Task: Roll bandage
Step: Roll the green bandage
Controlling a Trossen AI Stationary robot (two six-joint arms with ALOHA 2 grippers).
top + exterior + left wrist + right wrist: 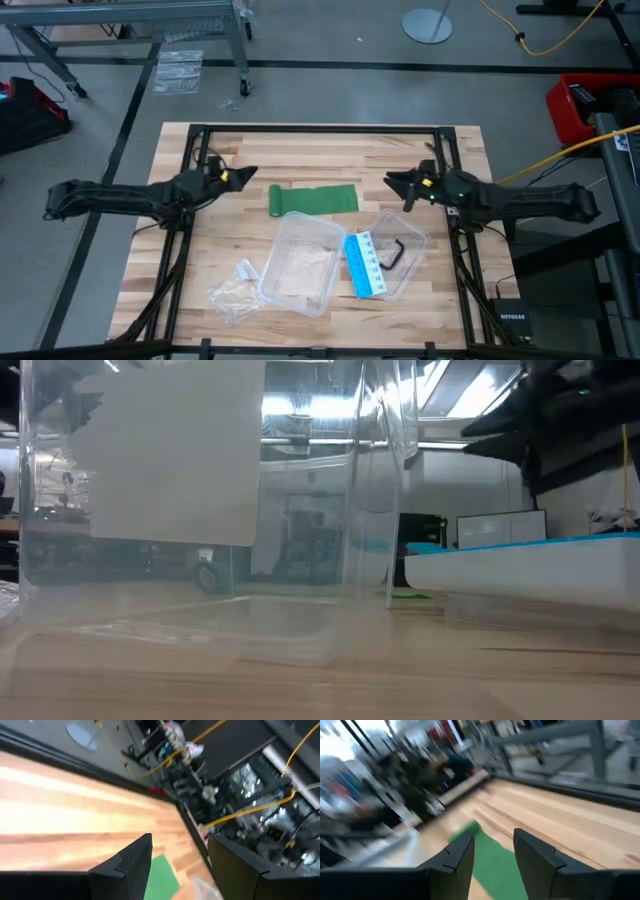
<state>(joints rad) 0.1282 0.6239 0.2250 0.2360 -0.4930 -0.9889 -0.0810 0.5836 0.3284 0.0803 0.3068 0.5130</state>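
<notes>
The bandage (313,198) lies flat mid-surface, partly rolled at one end, with left gripper (243,176) and right gripper (398,184) both part open, flanking it, holding nothing.

**Bench and what lay on it**

Wooden plank bench (230,150), light butcher-block, with a dark frame at its edges. The bandage (313,198) lay flat near the centre, a dark green band with one end rolled. Nearer the front: clear plastic container (299,262), blue-and-white card (364,264) resting on a clear lid (412,240), crumpled clear wrapper (234,291) just beside the container.
</notes>
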